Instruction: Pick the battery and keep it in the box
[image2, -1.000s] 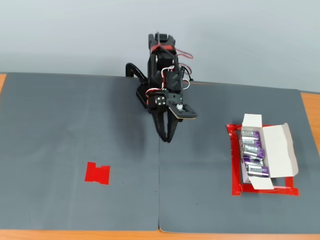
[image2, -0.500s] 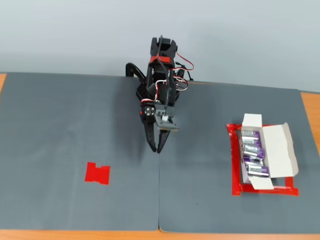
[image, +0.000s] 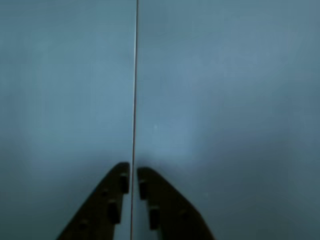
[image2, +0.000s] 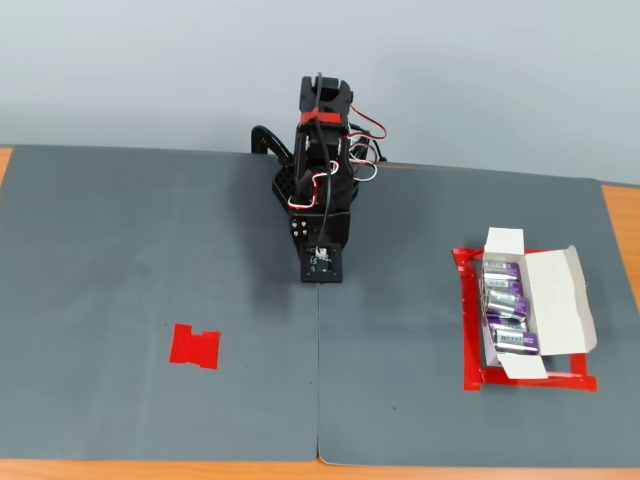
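Note:
In the wrist view my gripper (image: 133, 172) is shut with nothing between its dark fingers, hovering over the seam (image: 134, 90) between two grey mats. No battery or box shows in that view. In the fixed view the arm is folded at the back centre with the gripper (image2: 322, 272) pointing down at the mat. The white box (image2: 560, 300) lies open at the right, far from the gripper. Several purple batteries (image2: 505, 300) with silver-white faces lie in a row inside it. I see no battery outside the box.
A flat red tape patch (image2: 195, 346) sits on the grey mat (image2: 150, 250) at the left. A red tape rectangle outline (image2: 530, 382) frames the box. The wooden table edge (image2: 620, 215) shows at the right.

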